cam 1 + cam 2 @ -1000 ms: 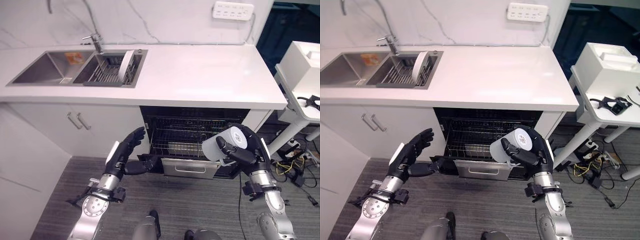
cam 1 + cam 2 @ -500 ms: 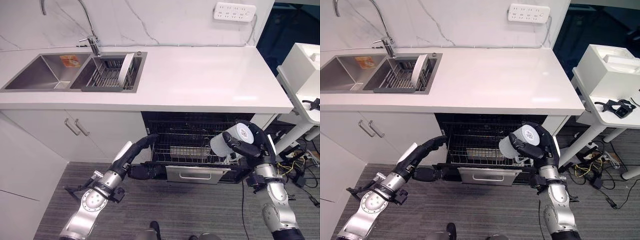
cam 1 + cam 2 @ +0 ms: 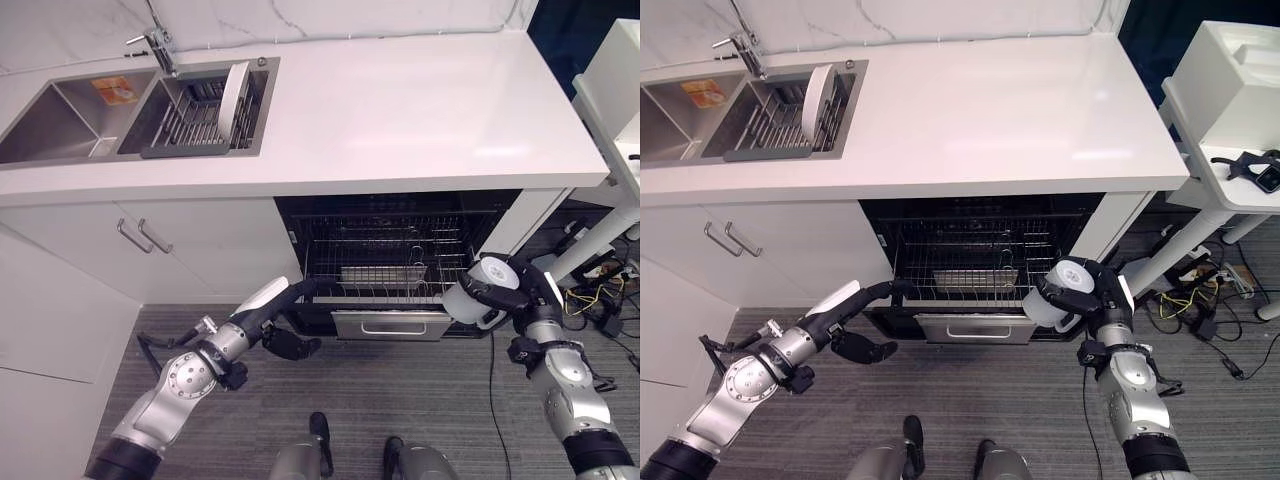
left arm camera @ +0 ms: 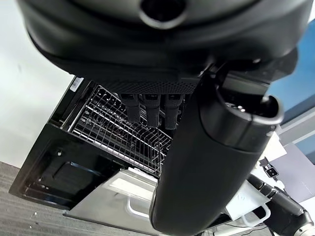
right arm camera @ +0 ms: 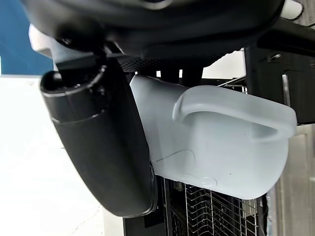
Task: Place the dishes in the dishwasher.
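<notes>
Sideways, the pale grey handled plastic mug (image 3: pixel 478 296) sits wrapped inside the right hand's (image 3: pixel 497 300) curled fingers (image 5: pixel 189 74), beside the wire dishwasher rack (image 3: pixel 385 262); the left hand's (image 3: pixel 262 306) fingers (image 4: pixel 150 107) reach straight toward the rack.

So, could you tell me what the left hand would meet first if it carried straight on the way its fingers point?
Probably the dishwasher rack. The left hand has straight fingers aimed at the rack's wire front on its left side; they look just short of it, though depth is hard to judge.

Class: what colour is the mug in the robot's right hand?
White mug, in the right hand; clearest in the right wrist view.
</notes>
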